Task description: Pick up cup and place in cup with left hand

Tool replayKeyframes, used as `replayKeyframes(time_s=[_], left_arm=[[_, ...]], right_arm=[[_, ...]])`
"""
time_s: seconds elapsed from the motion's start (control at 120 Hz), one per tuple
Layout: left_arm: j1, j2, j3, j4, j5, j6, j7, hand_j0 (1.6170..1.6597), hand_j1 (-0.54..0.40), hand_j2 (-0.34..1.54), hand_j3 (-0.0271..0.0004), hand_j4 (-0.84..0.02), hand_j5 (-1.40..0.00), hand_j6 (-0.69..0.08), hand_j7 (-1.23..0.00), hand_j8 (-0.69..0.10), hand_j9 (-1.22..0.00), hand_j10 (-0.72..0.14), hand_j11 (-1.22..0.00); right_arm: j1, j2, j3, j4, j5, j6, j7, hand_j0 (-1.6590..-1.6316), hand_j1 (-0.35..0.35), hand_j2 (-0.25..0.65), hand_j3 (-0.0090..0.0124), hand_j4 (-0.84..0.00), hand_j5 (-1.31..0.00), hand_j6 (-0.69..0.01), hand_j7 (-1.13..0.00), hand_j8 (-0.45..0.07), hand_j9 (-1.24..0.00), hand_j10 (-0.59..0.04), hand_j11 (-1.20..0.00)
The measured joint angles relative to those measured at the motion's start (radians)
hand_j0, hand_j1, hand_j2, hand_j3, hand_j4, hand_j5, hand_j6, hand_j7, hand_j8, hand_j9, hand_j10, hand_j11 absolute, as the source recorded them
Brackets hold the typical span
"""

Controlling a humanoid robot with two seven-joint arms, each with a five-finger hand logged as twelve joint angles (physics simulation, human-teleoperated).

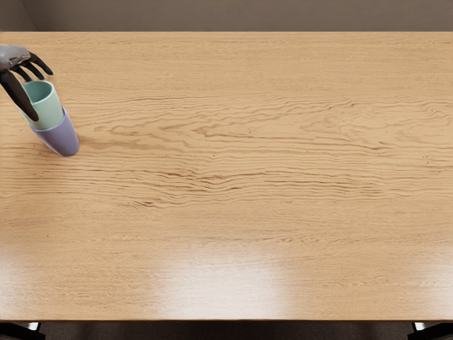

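Two dark legs (21, 331) show under the near edge of the table (233, 177), one at each bottom corner of the view. Pale sheen (223, 283) lies on the near part of the wood, brightest around the middle, with wavy grain running across the top beyond it. Farther back, close to the left edge, the purple cup (60, 138) is on the table with the teal cup (47, 108) in it. The teal one sits partway down, its upper part standing out above the purple rim and its open mouth showing. Together they slant in the view, base toward the lower right; whether they truly lean or stand upright, I cannot tell. The left hand (13, 57) is at the teal cup, reaching in from the left edge. Its thumb (21, 99) passes in front of the cup's left side, while the other fingers (42, 64) spread loosely above and beyond the rim. They look released, though whether the thumb touches the cup is unclear. Past the table's far edge is a grey-brown wall (248, 14).
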Motion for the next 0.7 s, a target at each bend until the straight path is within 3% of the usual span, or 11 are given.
replayKeyframes(time_s=[0.425, 0.7], left_arm=[[-0.009, -0.003, 0.000, 0.000, 0.000, 0.006, 0.000, 1.6579, 0.109, 0.04, 0.0000, -0.210, -0.27, -0.209, -0.27, -0.209, -0.27, -0.209, -0.27], [-0.014, -0.075, 0.001, -0.001, 0.000, 0.007, 0.000, 1.6580, 0.182, 0.03, 0.0000, -0.148, -0.19, -0.148, -0.19, -0.148, -0.18, -0.147, -0.18]], right_arm=[[0.000, 0.000, 0.000, 0.000, 0.000, 0.000, 0.000, -1.6581, -0.349, 0.000, 0.0000, 0.000, 0.00, -0.001, 0.00, 0.000, 0.00, 0.000, 0.00], [0.000, 0.000, 0.000, 0.000, 0.000, 0.000, 0.000, -1.6581, -0.349, 0.000, 0.0000, 0.000, 0.00, -0.001, 0.00, 0.000, 0.00, 0.000, 0.00]])
